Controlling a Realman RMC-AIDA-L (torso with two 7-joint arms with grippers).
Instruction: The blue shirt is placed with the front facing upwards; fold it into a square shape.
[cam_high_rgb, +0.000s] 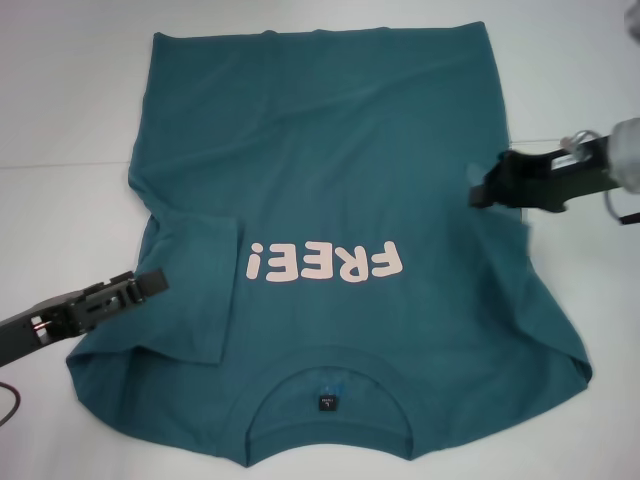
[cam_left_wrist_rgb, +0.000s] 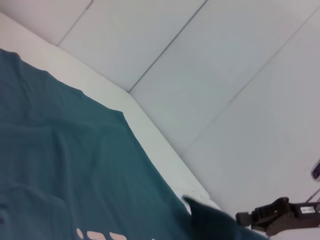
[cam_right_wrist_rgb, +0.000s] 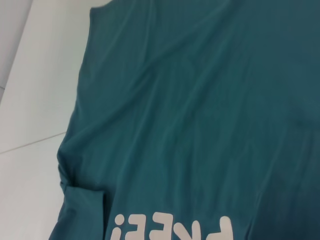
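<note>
The blue shirt (cam_high_rgb: 330, 180) lies front up on the white table (cam_high_rgb: 60, 100), with its collar (cam_high_rgb: 328, 368) nearest me and the pink "FREE!" print (cam_high_rgb: 326, 264) in the middle. Its left sleeve (cam_high_rgb: 190, 300) is folded in over the body. My left gripper (cam_high_rgb: 152, 281) hovers at that folded sleeve's outer edge. My right gripper (cam_high_rgb: 478, 188) is over the shirt's right side, shut on the right sleeve's edge. The left wrist view shows a peak of cloth (cam_left_wrist_rgb: 200, 212) raised at the right gripper (cam_left_wrist_rgb: 239, 218). The shirt fills the right wrist view (cam_right_wrist_rgb: 200, 110).
Bare white table surrounds the shirt on the left, right and far sides. The table's far edge (cam_left_wrist_rgb: 150, 125) and pale wall panels (cam_left_wrist_rgb: 240, 75) show in the left wrist view. A dark cable (cam_high_rgb: 8, 405) hangs by my left arm.
</note>
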